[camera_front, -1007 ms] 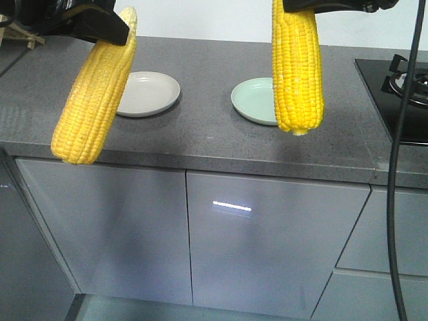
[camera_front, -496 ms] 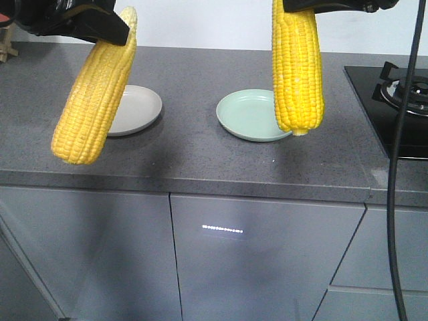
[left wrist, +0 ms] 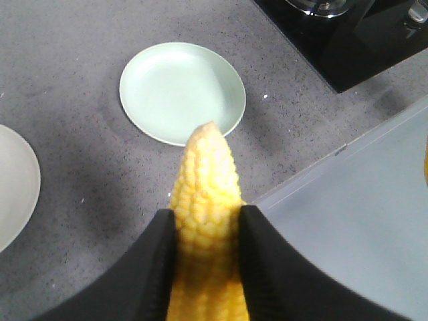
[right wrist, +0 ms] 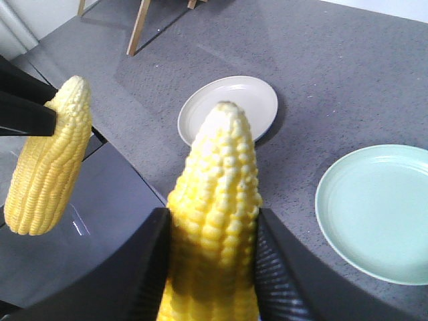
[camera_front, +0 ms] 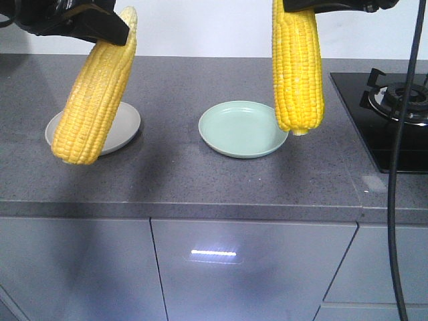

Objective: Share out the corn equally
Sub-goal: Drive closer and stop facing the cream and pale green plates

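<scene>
I am seeing the left gripper (left wrist: 206, 217) pinching the top of the left cob (camera_front: 93, 93) between its fingers; this cob is hanging tilted, in front of the white plate (camera_front: 128, 120) on the grey counter (camera_front: 200, 180); the green plate (camera_front: 241, 130) is lying in the middle; the right gripper (right wrist: 210, 221) is clamping the right cob (camera_front: 297, 67), which is hanging upright, its lower end overlapping this plate's right rim; the stove (camera_front: 394, 114) is sitting farthest right.
</scene>
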